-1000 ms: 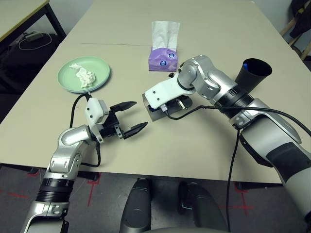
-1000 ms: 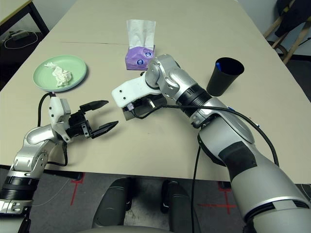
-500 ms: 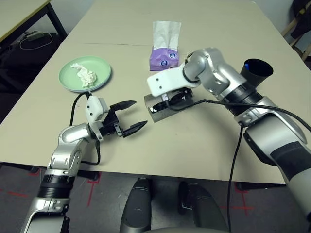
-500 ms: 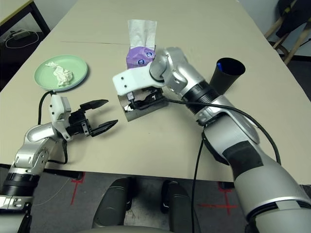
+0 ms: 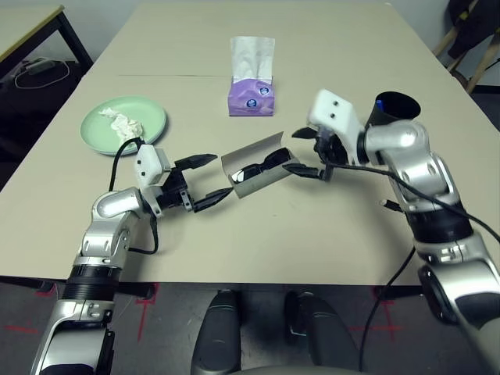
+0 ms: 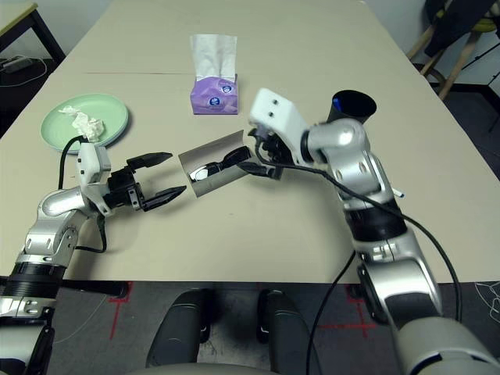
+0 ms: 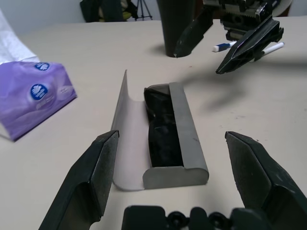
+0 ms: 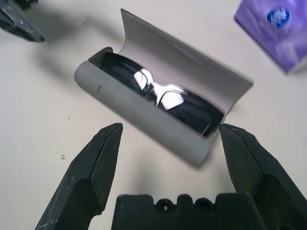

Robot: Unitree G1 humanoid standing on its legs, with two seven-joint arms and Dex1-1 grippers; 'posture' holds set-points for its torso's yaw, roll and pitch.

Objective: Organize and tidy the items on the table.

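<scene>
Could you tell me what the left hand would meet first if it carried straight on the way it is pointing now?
Most likely the open grey glasses case, sunglasses inside: it lies directly ahead between the left hand's open fingers, apparently close, though depth is uncertain.

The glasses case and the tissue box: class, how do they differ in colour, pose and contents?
The glasses case is grey; the tissue box is purple. The case lies low with its lid open; the box stands taller. The case holds black sunglasses; the box has a white tissue sticking up. Both rest on the table.

office or lab — beige table (image 5: 328,47), side desk (image 5: 31,19).
</scene>
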